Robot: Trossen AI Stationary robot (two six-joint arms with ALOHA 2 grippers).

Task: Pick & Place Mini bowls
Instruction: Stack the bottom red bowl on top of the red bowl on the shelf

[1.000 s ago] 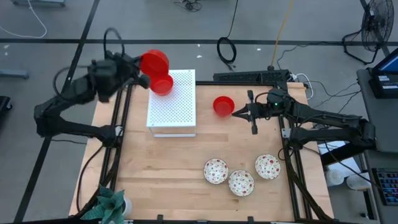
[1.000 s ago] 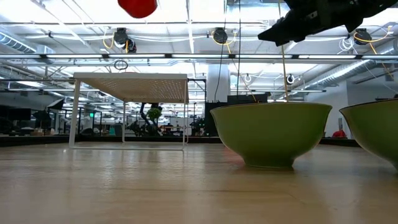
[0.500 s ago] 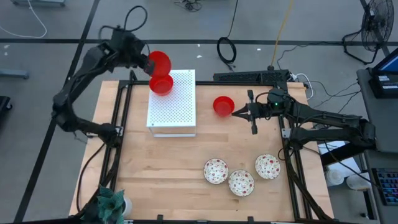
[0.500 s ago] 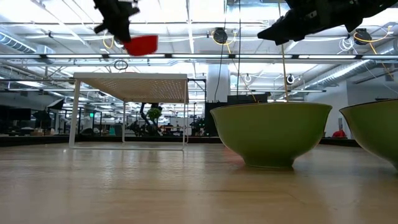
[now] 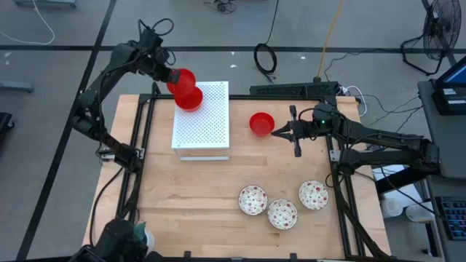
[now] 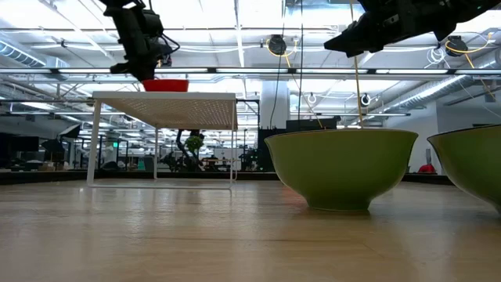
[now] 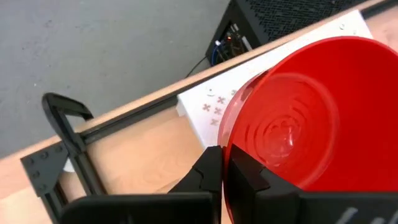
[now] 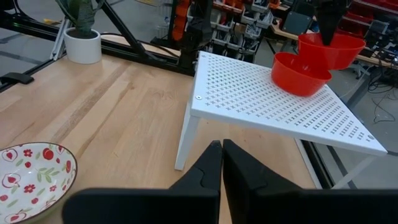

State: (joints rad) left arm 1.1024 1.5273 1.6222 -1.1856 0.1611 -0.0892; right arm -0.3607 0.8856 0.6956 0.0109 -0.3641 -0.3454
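My left gripper (image 5: 169, 74) is shut on a red mini bowl (image 5: 183, 80) at the far left corner of the white perforated board (image 5: 204, 124). In the low view the bowl (image 6: 164, 84) is level, right at the board's top. A second red bowl (image 5: 189, 99) stands on the board beside it. A third red bowl (image 5: 261, 124) stands on the table, right of the board. My right gripper (image 5: 280, 132) is shut and empty, above the table beside that bowl. Three white floral bowls (image 5: 282, 213) stand near the front right. My left gripper holds the red bowl by its rim (image 7: 227, 144), on the side toward the table's left, one finger inside the bowl and one outside. The fingers come from above, slanting down. The bowl sits level, mouth up; whether its base rests on the board I cannot tell.
The board stands on thin legs (image 6: 94, 141) over the table. The floral bowls' green outsides (image 6: 340, 168) fill the low view's right. A potted plant (image 8: 82, 46) stands at the table's near left corner. Bare wood lies between the board and the floral bowls.
My left gripper has gone down toward the board's far left corner with the red bowl. The bowl, high and tipped before, now sits level at the board's top beside the second red bowl.
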